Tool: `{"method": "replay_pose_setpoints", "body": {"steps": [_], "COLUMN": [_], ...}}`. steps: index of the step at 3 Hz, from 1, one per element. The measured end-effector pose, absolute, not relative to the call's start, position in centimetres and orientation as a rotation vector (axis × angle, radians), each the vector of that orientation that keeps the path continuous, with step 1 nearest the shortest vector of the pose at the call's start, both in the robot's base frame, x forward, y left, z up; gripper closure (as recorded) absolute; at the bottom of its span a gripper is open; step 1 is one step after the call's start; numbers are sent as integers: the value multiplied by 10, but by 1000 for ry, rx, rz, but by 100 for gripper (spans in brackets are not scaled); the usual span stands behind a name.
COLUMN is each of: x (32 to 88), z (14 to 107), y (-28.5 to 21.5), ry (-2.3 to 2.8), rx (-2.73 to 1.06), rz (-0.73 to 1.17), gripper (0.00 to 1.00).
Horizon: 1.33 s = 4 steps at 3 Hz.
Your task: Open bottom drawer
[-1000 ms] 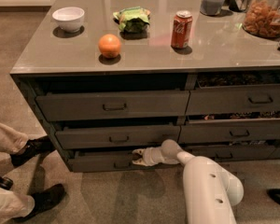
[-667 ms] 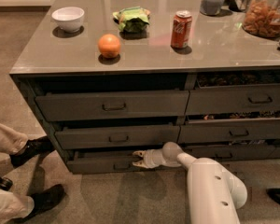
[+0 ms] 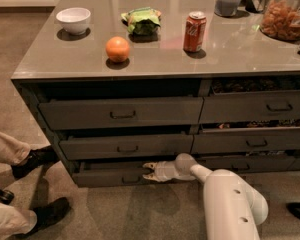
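Note:
The bottom drawer (image 3: 102,177) is the lowest of the left three-drawer stack, dark grey with a shallow front, standing out a little from the cabinet. Its small bar handle (image 3: 131,179) sits at the middle of the front. My gripper (image 3: 148,171) reaches in low from the right on the white arm (image 3: 230,199), with its fingertips at the drawer's top edge, just above and right of the handle. The two taller grey drawers (image 3: 125,146) of the same stack are above it.
On the counter (image 3: 240,49) stand a white bowl (image 3: 73,20), an orange (image 3: 117,49), a green bag (image 3: 142,20), a red can (image 3: 195,31) and a snack jar (image 3: 285,16). A person's legs and dark shoes (image 3: 35,159) are on the floor at the left. The neighbouring stack (image 3: 255,144) is on the right.
The arm's white body has shifted slightly to the right. The gripper stays at the bottom drawer's front and the drawer has come out slightly further.

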State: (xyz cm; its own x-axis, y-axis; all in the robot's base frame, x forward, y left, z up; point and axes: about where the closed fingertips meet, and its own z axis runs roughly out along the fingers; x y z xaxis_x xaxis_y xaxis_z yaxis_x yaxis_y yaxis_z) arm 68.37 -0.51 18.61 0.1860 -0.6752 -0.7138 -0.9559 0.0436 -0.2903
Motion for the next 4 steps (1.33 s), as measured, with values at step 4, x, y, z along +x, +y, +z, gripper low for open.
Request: {"method": "replay_pose_setpoints", "body": {"steps": [4], "x": [662], "z": [184], "y": [-12], "ry": [1564], "rx": [-1718], "rz": [461], "gripper": [100]}}
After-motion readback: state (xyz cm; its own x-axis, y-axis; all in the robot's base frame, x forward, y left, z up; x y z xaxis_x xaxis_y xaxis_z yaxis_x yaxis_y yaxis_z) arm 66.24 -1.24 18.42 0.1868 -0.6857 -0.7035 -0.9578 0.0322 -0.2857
